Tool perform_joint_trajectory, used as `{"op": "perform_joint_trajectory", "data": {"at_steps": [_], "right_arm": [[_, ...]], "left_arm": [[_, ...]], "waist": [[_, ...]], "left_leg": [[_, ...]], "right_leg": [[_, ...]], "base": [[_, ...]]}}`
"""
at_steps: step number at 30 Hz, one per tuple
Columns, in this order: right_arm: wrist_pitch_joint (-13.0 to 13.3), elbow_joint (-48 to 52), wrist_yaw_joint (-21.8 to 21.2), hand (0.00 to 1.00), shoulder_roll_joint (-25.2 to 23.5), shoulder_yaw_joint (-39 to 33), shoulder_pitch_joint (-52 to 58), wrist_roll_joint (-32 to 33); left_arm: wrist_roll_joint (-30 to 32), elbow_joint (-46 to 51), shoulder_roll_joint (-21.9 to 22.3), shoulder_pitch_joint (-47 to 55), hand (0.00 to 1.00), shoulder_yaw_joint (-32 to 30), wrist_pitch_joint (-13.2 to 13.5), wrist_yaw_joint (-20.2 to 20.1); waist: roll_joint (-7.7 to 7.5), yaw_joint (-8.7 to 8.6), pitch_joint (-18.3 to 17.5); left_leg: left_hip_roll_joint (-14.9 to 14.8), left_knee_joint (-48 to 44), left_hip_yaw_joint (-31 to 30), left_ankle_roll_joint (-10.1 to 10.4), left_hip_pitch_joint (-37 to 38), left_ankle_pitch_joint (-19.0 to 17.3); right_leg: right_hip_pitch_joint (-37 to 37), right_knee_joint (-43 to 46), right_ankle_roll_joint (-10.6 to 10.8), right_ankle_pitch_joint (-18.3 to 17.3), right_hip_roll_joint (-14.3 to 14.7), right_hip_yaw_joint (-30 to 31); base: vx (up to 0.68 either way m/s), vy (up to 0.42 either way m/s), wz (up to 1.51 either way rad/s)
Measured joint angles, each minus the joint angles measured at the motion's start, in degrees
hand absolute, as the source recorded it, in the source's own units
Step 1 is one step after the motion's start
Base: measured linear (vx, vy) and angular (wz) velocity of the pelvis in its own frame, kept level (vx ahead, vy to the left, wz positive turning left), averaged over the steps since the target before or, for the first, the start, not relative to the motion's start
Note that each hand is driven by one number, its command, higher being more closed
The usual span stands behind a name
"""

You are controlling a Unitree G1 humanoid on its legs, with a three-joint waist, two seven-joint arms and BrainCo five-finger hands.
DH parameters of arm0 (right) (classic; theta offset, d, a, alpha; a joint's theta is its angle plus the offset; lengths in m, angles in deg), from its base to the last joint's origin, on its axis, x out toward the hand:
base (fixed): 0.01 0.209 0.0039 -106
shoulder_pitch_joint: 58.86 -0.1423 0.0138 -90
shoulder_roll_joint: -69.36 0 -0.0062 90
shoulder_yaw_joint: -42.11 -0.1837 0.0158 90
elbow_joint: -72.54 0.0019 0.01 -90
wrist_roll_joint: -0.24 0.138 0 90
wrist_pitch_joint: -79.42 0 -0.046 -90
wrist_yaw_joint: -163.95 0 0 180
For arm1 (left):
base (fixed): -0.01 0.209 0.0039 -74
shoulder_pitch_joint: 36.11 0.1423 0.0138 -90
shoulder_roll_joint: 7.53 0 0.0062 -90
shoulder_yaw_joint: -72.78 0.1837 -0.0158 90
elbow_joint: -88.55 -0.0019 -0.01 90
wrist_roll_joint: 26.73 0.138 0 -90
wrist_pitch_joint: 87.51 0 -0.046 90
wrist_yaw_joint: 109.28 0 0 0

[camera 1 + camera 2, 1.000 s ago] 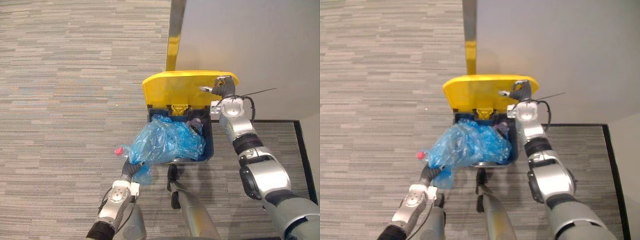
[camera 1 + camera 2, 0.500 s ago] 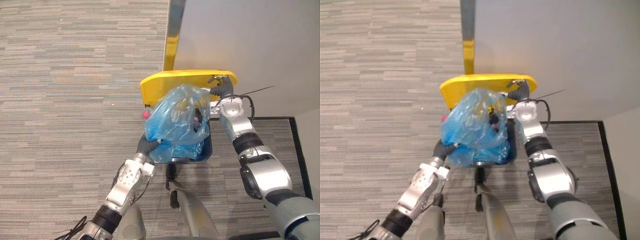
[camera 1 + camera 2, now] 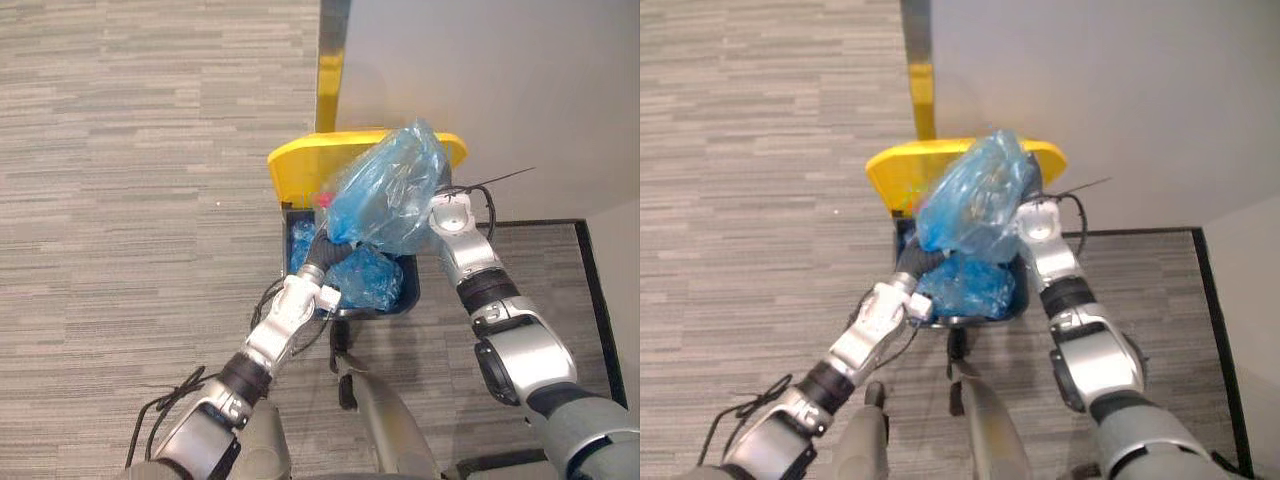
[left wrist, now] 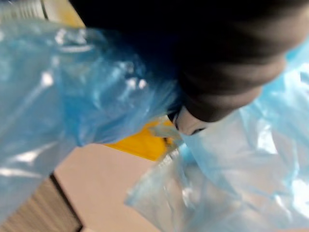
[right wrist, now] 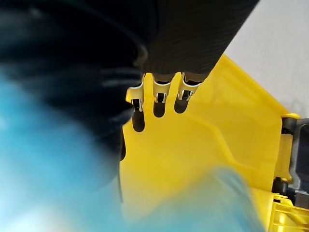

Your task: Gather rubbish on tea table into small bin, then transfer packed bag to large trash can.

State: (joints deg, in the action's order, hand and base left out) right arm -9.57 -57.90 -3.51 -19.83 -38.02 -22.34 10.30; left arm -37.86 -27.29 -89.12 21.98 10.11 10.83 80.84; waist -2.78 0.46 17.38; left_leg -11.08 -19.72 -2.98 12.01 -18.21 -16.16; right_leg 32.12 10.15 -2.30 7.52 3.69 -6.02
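Observation:
A large dark blue trash can [image 3: 413, 296] stands by the wall with its yellow lid [image 3: 298, 166] tipped up. My left hand [image 3: 316, 262] is shut on the neck of a filled blue rubbish bag [image 3: 385, 190] and holds it in the air over the can's opening, in front of the lid. Crumpled blue plastic [image 3: 365, 280] lies inside the can below it. In the right wrist view my right hand [image 5: 158, 90] rests straight fingers flat against the lid's yellow underside. From the head views the lifted bag hides that hand.
A grey wall panel [image 3: 480, 80] rises right behind the can, with a yellow-marked corner post [image 3: 329, 72] at its left edge. Striped grey carpet [image 3: 130, 200] stretches to the left. A black strip [image 3: 598, 285] borders the floor at the right.
My left hand has swung the blue bag up from the can's front-left rim to over the open can. The right hand has stayed on the lid.

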Motion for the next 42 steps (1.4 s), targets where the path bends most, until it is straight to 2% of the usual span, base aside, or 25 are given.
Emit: {"op": "perform_joint_trajectory", "data": {"at_steps": [5, 8, 12, 17, 18, 28, 32, 37, 42], "right_arm": [[0.00, 5.08, 2.02, 0.00, -1.25, -0.16, 0.03, 0.04], [-0.08, 7.82, 2.78, 0.00, -1.95, -0.21, 0.38, 0.06], [0.07, 13.27, 3.69, 0.00, -3.85, -0.09, 0.70, 0.10], [0.21, 15.82, 4.00, 0.00, -5.16, 0.46, 0.65, 0.11], [0.21, 16.39, 4.25, 0.00, -5.24, 0.92, 0.65, 0.10], [0.63, 19.44, 4.65, 0.00, -5.89, 2.84, -0.63, 0.07], [0.59, 19.44, 4.97, 0.00, -6.02, 3.67, -1.37, 0.04], [0.46, 19.44, 4.97, 0.00, -6.15, 3.82, -1.39, -0.03], [-0.67, 19.41, 4.77, 0.00, -6.01, 3.62, -0.47, -0.23]], "left_arm": [[2.17, -6.36, 1.85, -3.36, 1.00, -1.76, -1.84, 1.13], [2.79, -8.34, 3.31, -3.88, 1.00, -3.61, -2.20, 1.19], [4.74, -12.53, 4.15, -6.92, 1.00, -4.08, -3.64, 1.25], [6.58, -14.29, 5.70, -7.29, 1.00, -6.99, -5.08, 2.38], [6.75, -14.29, 6.18, -7.29, 0.00, -8.01, -5.17, 2.61], [11.87, -15.53, 7.71, -7.58, 0.00, -15.11, -7.78, 6.51], [13.87, -15.35, 7.83, -7.90, 0.00, -16.06, -7.99, 8.45], [15.34, -13.66, 8.46, -7.91, 0.00, -17.40, -8.96, 8.92], [17.98, -12.27, 9.03, -7.78, 0.00, -17.34, -10.43, 9.65]], "waist": [[-0.71, -0.21, 0.89], [-0.77, -0.24, 1.06], [-1.63, -0.28, 1.64], [-1.69, -0.44, 1.93], [-1.71, -0.43, 1.95], [-1.83, -0.93, 2.55], [-1.83, -1.14, 2.55], [-1.83, -1.30, 2.55], [-1.84, -2.02, 2.55]], "left_leg": [[-0.46, -2.95, 0.85, 0.31, -3.87, -0.95], [-0.80, -4.65, 1.52, 0.30, -5.75, -1.55], [-1.73, -7.83, 3.31, 0.76, -9.90, -2.07], [-3.49, -11.40, 5.83, 0.87, -13.33, -2.88], [-3.47, -11.78, 5.83, 0.81, -13.91, -3.04], [-4.26, -15.02, 6.17, 0.67, -17.72, -4.08], [-4.30, -15.12, 7.16, 0.63, -17.79, -4.10], [-4.17, -15.55, 7.09, 0.58, -17.70, -4.13], [-3.34, -16.82, 7.15, -0.02, -17.61, -4.38]], "right_leg": [[3.10, 0.85, -1.46, 0.97, 0.15, 0.03], [4.66, 1.74, -1.42, 0.89, 0.15, 0.12], [8.21, 2.75, -1.06, 0.67, 0.13, 0.25], [11.06, 4.50, -1.17, 0.73, 0.10, 0.28], [11.45, 4.59, -1.14, 0.72, 0.00, 0.28], [14.40, 6.39, -1.54, 0.96, -0.41, -0.19], [14.95, 7.04, -1.53, 0.84, -0.83, -0.09], [14.79, 7.80, -1.57, 0.51, -1.38, -0.54], [14.26, 9.95, -1.52, -0.61, -3.56, -1.58]], "base": [[0.01, 0.042, -0.07], [0.01, 0.063, -0.05], [-0.02, 0.039, -0.05], [0.00, 0.032, -0.06], [0.01, 0.037, 0.03], [0.01, 0.012, 0.01], [0.04, 0.010, -0.01], [0.02, 0.008, 0.07], [-0.02, 0.023, 0.17]]}}
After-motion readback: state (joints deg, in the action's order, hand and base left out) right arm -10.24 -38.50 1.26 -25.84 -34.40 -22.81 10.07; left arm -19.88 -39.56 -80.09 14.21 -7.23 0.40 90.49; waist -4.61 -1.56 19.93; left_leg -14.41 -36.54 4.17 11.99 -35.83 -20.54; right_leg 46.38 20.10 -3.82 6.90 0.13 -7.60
